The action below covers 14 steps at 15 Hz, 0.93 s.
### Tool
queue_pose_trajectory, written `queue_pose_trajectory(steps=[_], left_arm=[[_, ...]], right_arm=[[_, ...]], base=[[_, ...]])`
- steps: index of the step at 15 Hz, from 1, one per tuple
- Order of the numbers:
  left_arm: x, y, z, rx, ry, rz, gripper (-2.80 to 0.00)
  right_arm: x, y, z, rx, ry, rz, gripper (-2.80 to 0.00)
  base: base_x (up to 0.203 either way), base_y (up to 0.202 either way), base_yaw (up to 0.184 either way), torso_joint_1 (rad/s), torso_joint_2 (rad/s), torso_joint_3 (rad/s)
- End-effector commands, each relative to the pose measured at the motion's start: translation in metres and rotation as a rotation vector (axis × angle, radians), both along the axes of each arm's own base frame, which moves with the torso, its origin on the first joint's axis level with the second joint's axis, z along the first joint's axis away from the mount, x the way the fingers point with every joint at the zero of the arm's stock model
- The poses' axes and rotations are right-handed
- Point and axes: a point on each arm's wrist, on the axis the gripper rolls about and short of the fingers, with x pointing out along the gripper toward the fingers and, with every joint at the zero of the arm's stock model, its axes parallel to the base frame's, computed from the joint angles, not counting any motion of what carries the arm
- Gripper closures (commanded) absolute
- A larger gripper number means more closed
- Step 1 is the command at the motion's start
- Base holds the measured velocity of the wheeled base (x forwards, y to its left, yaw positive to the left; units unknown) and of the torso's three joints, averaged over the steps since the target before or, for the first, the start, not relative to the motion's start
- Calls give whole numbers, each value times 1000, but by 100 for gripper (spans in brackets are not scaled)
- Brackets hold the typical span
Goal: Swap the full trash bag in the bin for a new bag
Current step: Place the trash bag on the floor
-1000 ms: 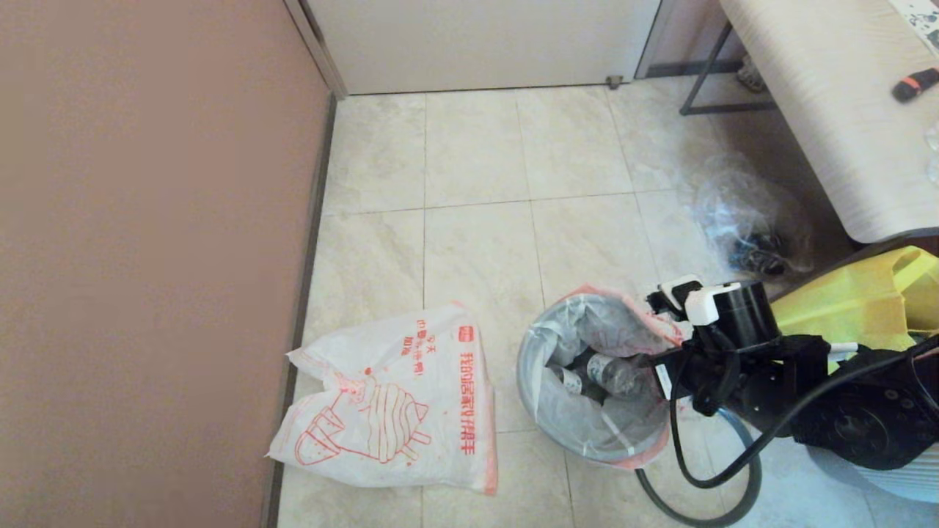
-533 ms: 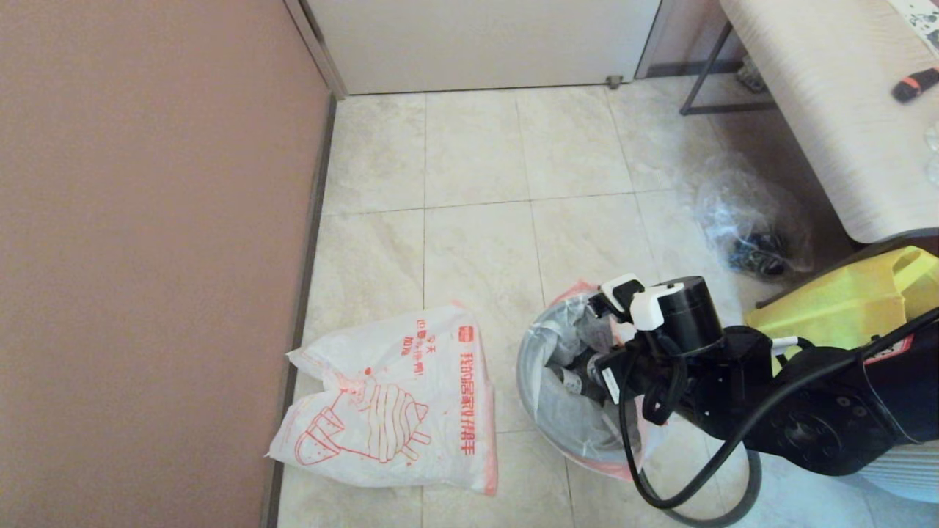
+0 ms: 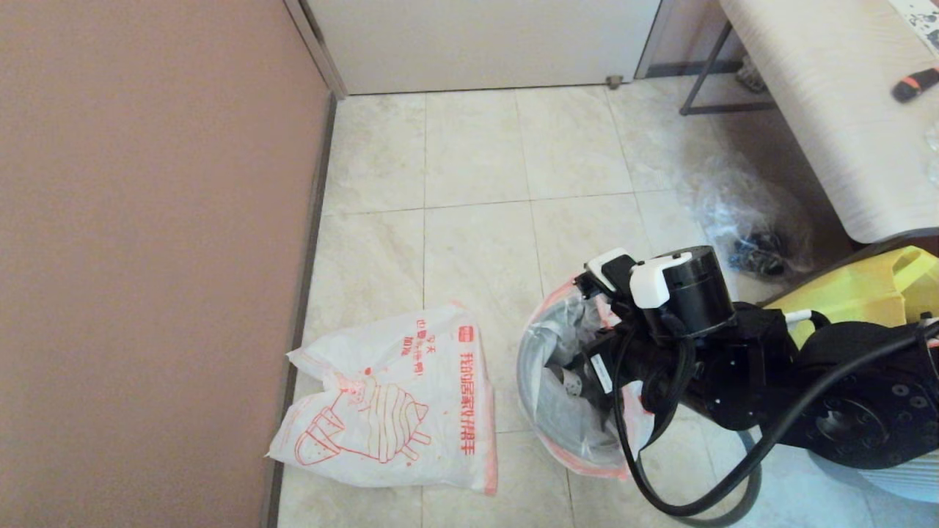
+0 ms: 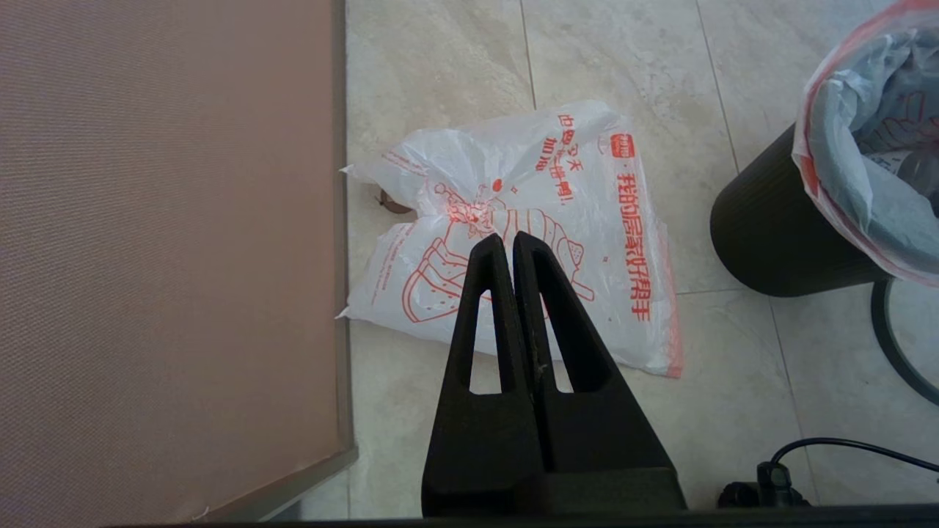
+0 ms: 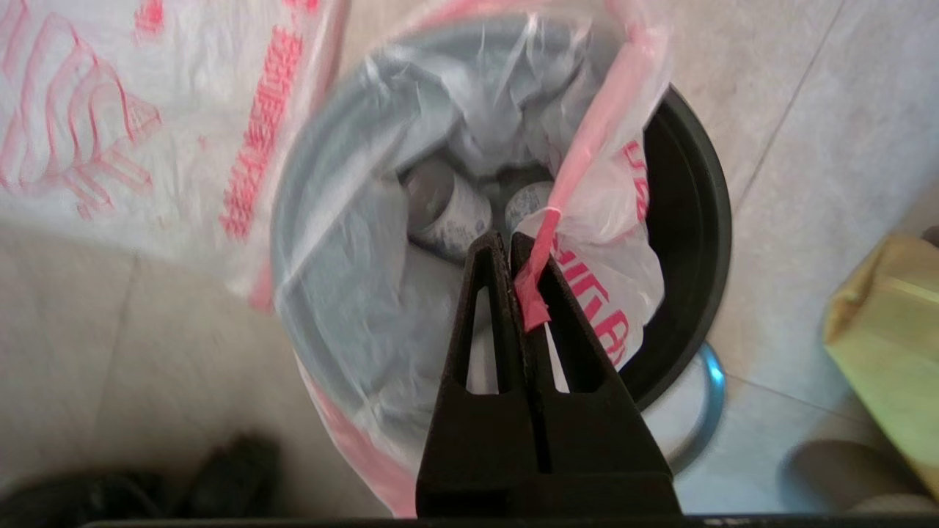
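Right gripper (image 5: 511,242) is hanging over the bin (image 3: 565,433), jaws pinched tight on the orange hem of the full trash bag (image 5: 587,220), strip trapped between the fingertips. The bag is sitting in the bin with bottles visible at the bottom; on the gripper's side the hem looks already off the rim. Judgement: next move is a lift roughly straight up along the bin's upright axis, since the load sits right below the jaws. Open floor at 12 and 10 o'clock from the bin in the head view; yellow tote (image 3: 851,301) crowding 3 o'clock, wall (image 3: 147,257) well off at 9. New bag (image 3: 396,411) is lying flat at 9 o'clock, near the bin. Left gripper (image 4: 511,242) is parked above it, fingers closed, empty.
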Motion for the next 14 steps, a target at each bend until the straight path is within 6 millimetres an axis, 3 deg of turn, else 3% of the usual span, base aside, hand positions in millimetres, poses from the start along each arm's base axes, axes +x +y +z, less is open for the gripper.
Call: queue_pose_trajectory(steps=[1, 11, 14], left_arm=[[0, 0, 0, 0, 0, 0, 0], [0, 0, 0, 0, 0, 0, 0], [0, 0, 0, 0, 0, 0, 0]], right_arm=[[-3, -2, 13, 19, -30, 4, 0], [-31, -21, 69, 47, -41, 52, 0], [-47, -21, 83, 99, -61, 78, 0]], base=[[0, 0, 0, 0, 0, 0], [0, 0, 0, 0, 0, 0], [0, 0, 0, 0, 0, 0]])
